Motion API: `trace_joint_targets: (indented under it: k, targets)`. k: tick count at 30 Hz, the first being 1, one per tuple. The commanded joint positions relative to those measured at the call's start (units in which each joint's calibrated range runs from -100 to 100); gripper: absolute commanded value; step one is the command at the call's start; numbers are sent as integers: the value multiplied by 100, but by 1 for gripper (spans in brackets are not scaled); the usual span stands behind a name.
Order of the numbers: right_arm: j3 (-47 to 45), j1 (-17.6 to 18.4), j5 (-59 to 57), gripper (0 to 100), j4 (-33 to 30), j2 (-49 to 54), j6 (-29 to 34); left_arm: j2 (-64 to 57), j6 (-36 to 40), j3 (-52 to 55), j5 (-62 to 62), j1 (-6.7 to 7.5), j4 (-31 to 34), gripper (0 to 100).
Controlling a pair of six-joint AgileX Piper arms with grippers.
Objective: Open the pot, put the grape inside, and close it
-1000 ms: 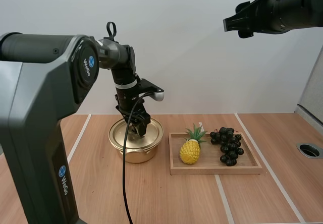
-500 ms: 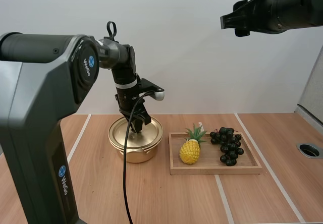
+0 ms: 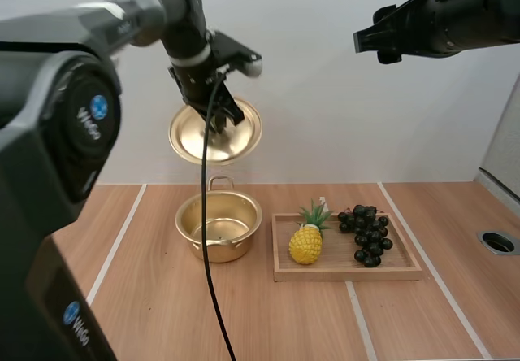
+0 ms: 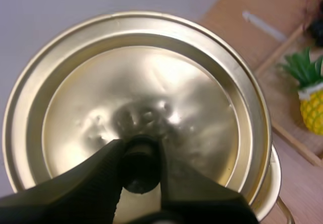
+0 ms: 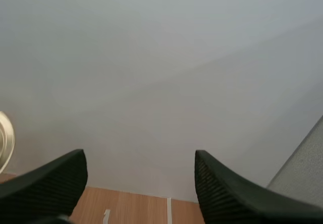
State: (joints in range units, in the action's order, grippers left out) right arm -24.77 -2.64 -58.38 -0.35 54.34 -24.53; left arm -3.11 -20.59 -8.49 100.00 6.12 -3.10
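My left gripper [image 4: 140,153] is clamped on the black knob [image 4: 139,176] of the lid [image 3: 215,133], which hangs tilted from the jaws, high in the air. The pot [image 3: 218,229] stands open on the table well below those jaws, with nothing in it that I can see. My right gripper [image 3: 372,42] is up high, jaws wide with nothing between them. The grapes [image 3: 367,235] lie far below it on the wooden tray [image 3: 349,274], beside a toy pineapple [image 3: 306,244]. I judge the opening step done. Next, the right arm should descend over the grapes and close on the bunch, with the lid held clear of the pot's mouth.
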Motion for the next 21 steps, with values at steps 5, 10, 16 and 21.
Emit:
trace_joint_targets:
  k: [5, 10, 16, 21]
  targets:
    - [41, -21, -1036, 100, 166, -596, -28, -1270, 351, -1319, -88, -96, 11, 0]
    - [41, -21, -1703, 100, 212, -1286, -28, -1863, 470, -1931, -592, -216, -1, 0]
    - [41, -21, -2543, 100, 212, -2115, -84, -2375, 518, -2450, -995, -234, 9, 0]
    - [41, -150, -3062, 100, 243, -2716, -84, -2610, 518, -2726, -1276, -234, 121, 0]
